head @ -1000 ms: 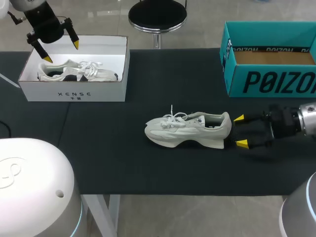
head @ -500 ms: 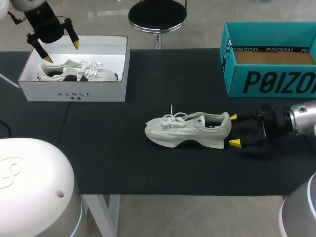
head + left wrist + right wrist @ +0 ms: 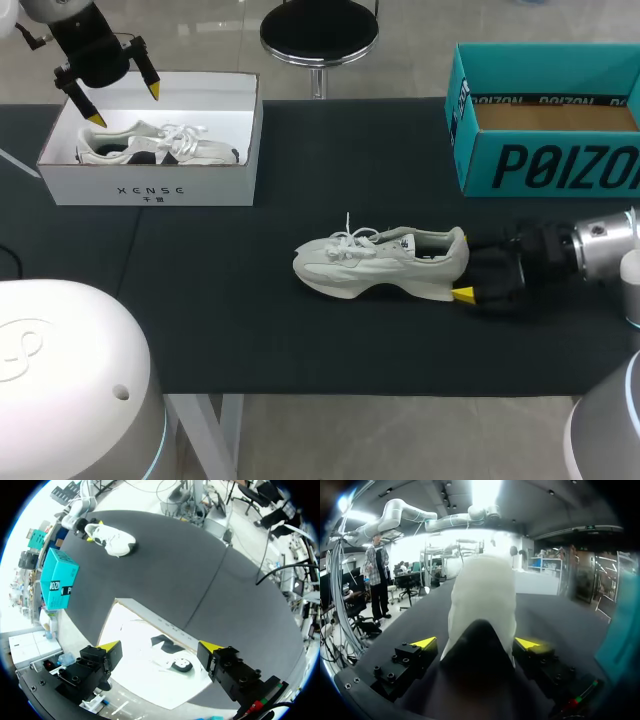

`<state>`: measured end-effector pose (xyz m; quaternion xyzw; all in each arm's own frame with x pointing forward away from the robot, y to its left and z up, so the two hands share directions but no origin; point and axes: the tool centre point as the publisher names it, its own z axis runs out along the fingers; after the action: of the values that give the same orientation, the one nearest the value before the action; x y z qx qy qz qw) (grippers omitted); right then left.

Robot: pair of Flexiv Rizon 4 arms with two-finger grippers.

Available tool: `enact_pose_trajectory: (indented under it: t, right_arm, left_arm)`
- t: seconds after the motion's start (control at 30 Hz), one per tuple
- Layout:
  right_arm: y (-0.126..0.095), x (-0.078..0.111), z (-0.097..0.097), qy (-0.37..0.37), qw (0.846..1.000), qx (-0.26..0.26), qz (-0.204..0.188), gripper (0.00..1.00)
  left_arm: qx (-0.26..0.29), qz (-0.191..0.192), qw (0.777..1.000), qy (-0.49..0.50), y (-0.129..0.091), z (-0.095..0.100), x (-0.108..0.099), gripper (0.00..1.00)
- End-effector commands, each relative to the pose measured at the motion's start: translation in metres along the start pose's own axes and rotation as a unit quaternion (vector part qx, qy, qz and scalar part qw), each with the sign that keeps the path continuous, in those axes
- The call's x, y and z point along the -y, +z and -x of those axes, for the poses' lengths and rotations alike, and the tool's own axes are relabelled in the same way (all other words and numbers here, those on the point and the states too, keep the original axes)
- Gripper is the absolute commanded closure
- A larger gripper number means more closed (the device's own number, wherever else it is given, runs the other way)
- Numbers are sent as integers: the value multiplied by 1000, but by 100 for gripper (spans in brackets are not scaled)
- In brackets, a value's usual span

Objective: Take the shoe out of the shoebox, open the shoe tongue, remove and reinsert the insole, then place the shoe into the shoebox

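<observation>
A pale grey-white shoe (image 3: 375, 263) stands on its sole on the black mat, toe to the left, its heel toward my right arm. My right gripper (image 3: 465, 267) is open and straddles the heel, with one yellow tip showing in front and the other hidden behind the heel. From the right wrist the heel of the shoe (image 3: 482, 600) fills the gap of that gripper (image 3: 476, 643), a little room on each side. My left gripper (image 3: 122, 102) hangs open above the white shoebox (image 3: 150, 190). From its own wrist, the left gripper (image 3: 160, 647) is over that shoebox (image 3: 150, 630).
A second pale shoe (image 3: 160, 145) lies inside the white shoebox at the back left. A teal shoebox (image 3: 545, 165) stands open at the back right, close behind my right arm. Bare mat surrounds the loose shoe in front and to its left.
My right gripper has slid left along the mat until its open fingers straddle the shoe's heel. The left arm and the shoe have not moved.
</observation>
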<state>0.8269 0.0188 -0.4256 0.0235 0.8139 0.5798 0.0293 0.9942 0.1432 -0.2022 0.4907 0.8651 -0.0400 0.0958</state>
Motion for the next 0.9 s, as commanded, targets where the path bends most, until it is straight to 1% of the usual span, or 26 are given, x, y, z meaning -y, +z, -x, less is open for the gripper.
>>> enact_pose_trajectory:
  t: [0.03, 0.37, 0.8, 0.83, 0.87, 0.9]
  right_arm:
    - [9, 4, 5, -1, 1000, -2, 4, 0]
    - [15, 3, 8, -3, 1000, -7, 6, 0]
    - [19, 5, 6, 6, 1000, -9, 12, 0]
    - [20, 5, 6, 6, 1000, -9, 12, 14]
    - [21, 5, 5, 8, 1000, -9, 13, 67]
    - [22, 4, 5, 4, 1000, -14, 13, 100]
  left_arm:
    - [-1, 1, 1000, 0, 0, -1, 1, 0]
    - [-1, 1, 1000, 0, 0, -1, 1, 0]
    - [-1, 1, 1000, 0, 0, -1, 1, 0]
    - [-1, 1, 1000, 0, 0, -1, 1, 0]
    - [-1, 1, 1000, 0, 0, -1, 1, 0]
    - [-1, 1, 1000, 0, 0, -1, 1, 0]
